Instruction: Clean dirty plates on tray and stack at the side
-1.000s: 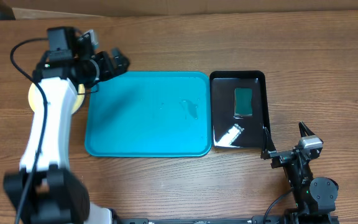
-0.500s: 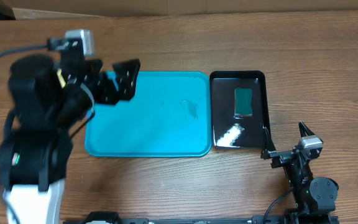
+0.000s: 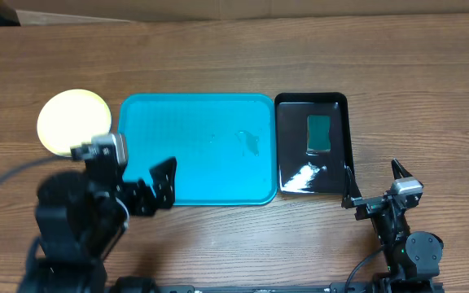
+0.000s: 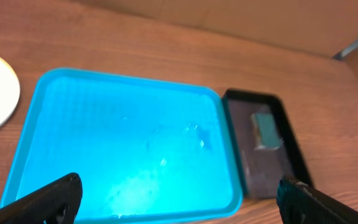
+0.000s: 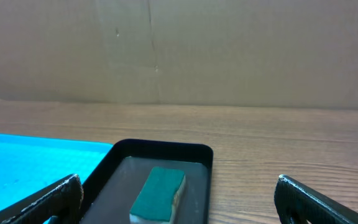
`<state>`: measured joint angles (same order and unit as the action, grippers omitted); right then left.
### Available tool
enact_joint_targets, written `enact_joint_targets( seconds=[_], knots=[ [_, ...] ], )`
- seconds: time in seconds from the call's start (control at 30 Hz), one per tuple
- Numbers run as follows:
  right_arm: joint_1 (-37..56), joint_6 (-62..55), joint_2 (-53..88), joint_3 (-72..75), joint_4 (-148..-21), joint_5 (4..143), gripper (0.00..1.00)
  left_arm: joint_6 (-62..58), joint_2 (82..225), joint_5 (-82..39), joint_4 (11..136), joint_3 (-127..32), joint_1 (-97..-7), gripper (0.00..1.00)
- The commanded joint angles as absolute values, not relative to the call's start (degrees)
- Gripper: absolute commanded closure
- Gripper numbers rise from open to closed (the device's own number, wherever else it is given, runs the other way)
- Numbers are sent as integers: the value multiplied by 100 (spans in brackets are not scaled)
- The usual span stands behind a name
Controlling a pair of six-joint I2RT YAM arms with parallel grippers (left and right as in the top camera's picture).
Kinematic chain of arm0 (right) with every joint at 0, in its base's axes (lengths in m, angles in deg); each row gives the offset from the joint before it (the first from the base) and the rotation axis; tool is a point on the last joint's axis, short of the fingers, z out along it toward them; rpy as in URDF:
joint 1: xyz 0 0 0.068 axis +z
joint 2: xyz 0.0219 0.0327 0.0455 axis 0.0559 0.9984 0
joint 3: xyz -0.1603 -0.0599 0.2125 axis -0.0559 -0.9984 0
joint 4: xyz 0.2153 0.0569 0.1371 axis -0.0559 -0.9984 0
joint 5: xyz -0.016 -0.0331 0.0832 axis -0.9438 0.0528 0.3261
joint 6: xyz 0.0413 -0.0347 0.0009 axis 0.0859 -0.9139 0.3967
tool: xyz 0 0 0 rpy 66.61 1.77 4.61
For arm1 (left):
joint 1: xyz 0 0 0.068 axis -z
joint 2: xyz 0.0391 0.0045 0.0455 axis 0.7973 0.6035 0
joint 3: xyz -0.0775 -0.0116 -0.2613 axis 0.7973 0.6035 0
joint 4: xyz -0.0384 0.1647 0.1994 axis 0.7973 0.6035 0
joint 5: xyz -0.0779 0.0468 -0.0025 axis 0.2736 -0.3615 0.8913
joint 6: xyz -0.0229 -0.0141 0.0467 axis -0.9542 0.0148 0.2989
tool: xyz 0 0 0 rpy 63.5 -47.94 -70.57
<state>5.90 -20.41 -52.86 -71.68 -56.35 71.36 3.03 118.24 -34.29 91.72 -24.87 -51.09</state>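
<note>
1. We judge the plate [image 3: 73,122] stiff, light, slick and breakable, so the rim is the place to grip.
2. It is round, flat and pale yellow. We cannot tell whether others lie beneath.
3. It sits on the table [image 3: 300,49], just left of the tray [image 3: 202,146].
4. The left gripper [image 3: 150,190] and right gripper [image 3: 371,175] are both spread and empty.

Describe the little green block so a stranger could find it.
Find the large turquoise rectangular plastic tray mid-table. Beside its right edge is a smaller glossy black tray. The green rectangular sponge-like block lies inside it, the only object there.
</note>
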Motion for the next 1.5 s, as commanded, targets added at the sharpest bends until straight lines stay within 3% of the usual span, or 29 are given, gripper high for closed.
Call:
enact_joint_targets(
  seconds=[0.0, 0.43, 0.73, 1.33, 1.47],
  knots=[
    [575, -2065, -5343, -7229, -5602, 7171, 0, 386, 11087, -3574, 8905, -1877, -5103, 0],
    [575, -2065, -5343, -7229, -5602, 7171, 0, 386, 8613, -3735, 5043, 648, -5103, 0],
    [575, -2065, -5343, -7229, -5602, 7171, 0, 388, 8202, -3886, 2558, 1668, -5107, 0],
    [575, -2065, -5343, -7229, -5602, 7171, 0, 388, 8202, -4033, 2449, 3185, -5107, 0],
    [575, -2065, -5343, -7229, -5602, 7171, 0, 391, 8202, -4109, 3236, 3194, -5109, 0]
  ],
)
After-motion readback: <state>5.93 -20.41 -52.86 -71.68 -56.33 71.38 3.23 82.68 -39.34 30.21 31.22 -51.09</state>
